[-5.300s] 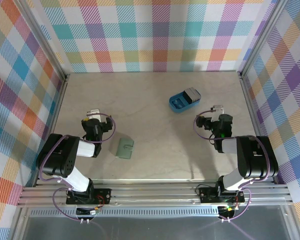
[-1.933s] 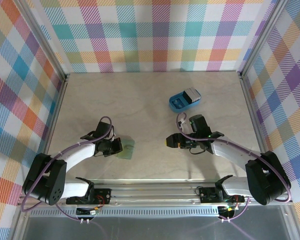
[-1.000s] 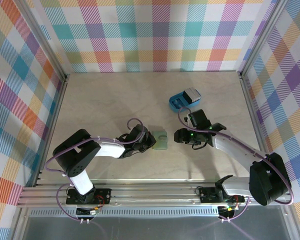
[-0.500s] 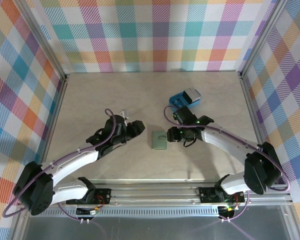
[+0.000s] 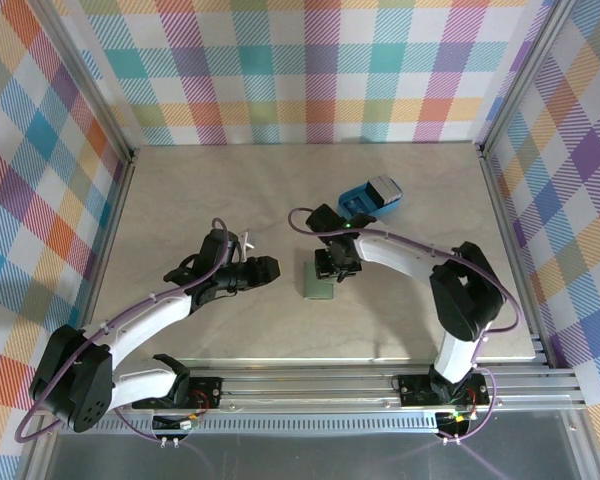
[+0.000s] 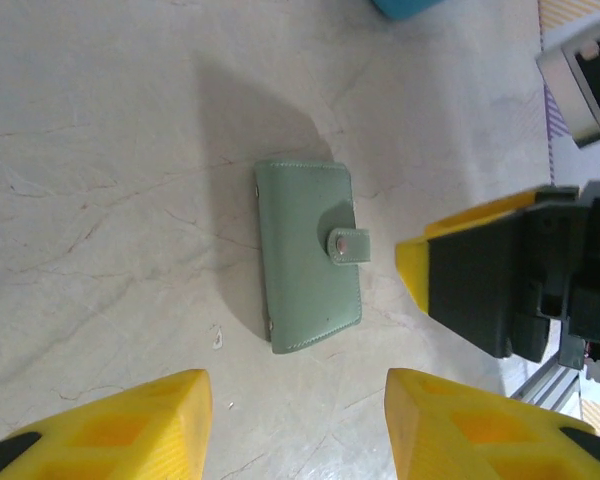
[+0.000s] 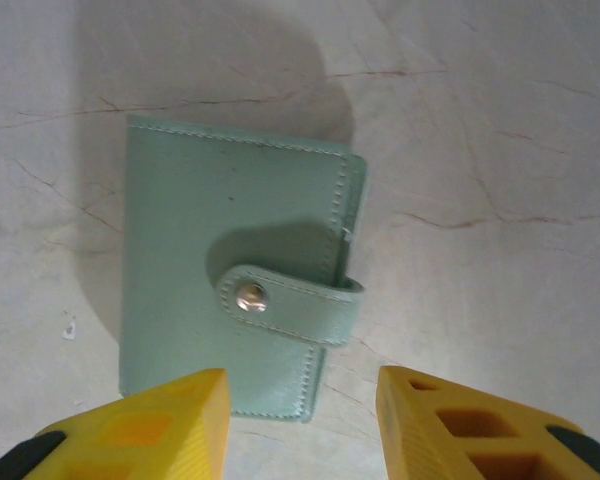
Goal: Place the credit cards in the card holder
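Blue tray [image 5: 356, 207] beyond card holder [image 5: 319, 283]

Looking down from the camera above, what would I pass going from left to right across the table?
Left gripper → green wallet → blue tray, with a grey-white card at its right end.
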`<state>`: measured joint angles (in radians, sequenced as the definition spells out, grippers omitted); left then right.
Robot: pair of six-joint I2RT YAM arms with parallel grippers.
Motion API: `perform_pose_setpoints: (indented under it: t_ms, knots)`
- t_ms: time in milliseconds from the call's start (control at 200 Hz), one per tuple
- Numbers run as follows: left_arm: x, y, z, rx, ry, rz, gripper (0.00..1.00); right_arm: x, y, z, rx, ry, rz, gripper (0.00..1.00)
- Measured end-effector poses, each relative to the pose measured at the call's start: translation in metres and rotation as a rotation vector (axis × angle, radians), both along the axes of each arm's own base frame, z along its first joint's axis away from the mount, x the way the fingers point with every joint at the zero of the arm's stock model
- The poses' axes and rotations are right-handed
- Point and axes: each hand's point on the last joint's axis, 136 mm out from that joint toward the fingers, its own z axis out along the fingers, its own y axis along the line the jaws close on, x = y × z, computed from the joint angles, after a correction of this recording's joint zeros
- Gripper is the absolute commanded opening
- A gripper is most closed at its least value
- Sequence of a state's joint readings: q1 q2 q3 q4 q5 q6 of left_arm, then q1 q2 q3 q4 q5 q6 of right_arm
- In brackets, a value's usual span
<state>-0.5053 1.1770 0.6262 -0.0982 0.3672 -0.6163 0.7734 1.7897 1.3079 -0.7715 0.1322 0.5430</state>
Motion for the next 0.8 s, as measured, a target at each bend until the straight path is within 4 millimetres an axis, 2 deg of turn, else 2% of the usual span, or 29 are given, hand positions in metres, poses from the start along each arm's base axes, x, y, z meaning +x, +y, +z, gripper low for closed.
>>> perform_pose_setpoints:
  t_ms: [90,340,800]
  knots:
    - [-0.004,-0.001,-0.005,-0.004,0.01,-0.015,0.49,0.0,0.011,-0.005,-0.013,0.01,0.019,0.39]
    - [-0.013,0.001,-0.017,-0.004,0.035,-0.027,0.49,0.001,0.025,-0.021,-0.051,0.043,0.041,0.35]
    - [-0.022,0.006,-0.023,-0.018,0.032,-0.018,0.49,0.005,0.021,-0.041,-0.127,0.067,0.036,0.3]
